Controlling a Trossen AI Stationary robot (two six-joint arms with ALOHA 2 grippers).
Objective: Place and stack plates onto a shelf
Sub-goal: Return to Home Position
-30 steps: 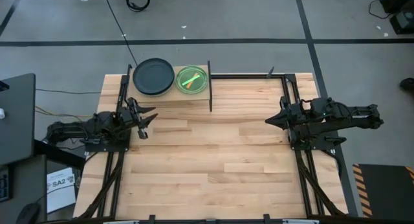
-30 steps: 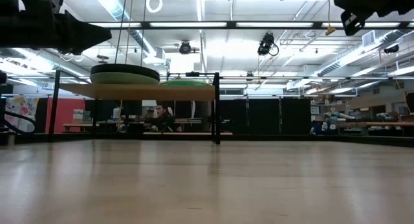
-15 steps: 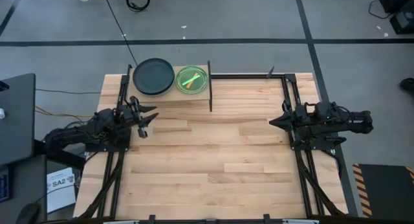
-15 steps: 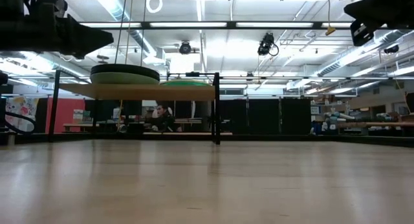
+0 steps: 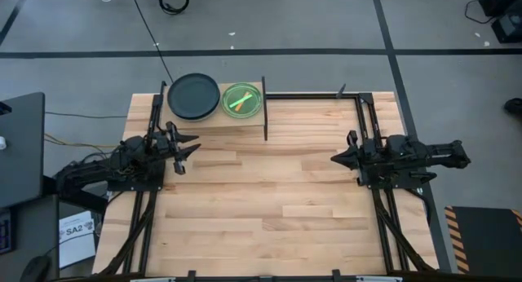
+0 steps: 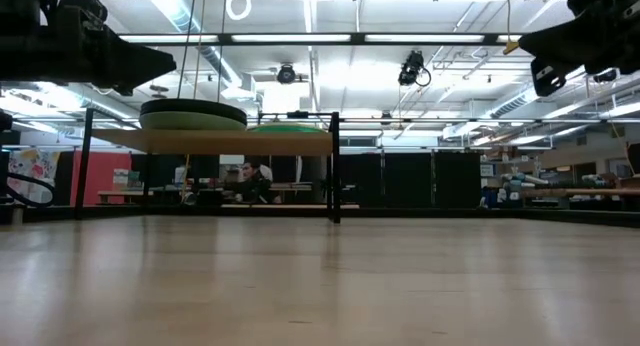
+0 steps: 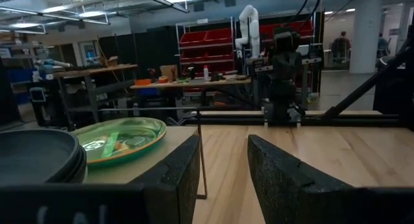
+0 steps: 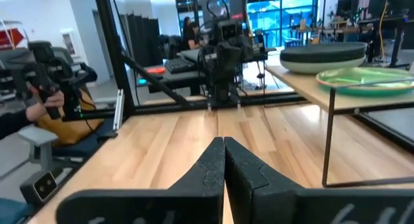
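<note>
The shelf (image 5: 214, 122) stands at the table's far left, a light-wood board on thin black legs. On it a black plate (image 5: 193, 95) tops a stack with pale green plates beneath (image 6: 193, 114). To its right a translucent bright green plate (image 5: 242, 100) lies flat on the board. My left gripper (image 5: 189, 147) hovers open and empty just near of the shelf; the stack (image 7: 39, 160) and the green plate (image 7: 123, 138) show in its wrist view. My right gripper (image 5: 334, 159) is shut and empty above the table's right side, pointing left.
Black frame rails run along the table's left, right and far edges (image 5: 310, 95). The wide wooden tabletop (image 5: 269, 200) lies between the two arms. A person sits in the room behind the shelf (image 6: 247, 181).
My right gripper has come down, staying shut. The plates and the shelf have not moved.
</note>
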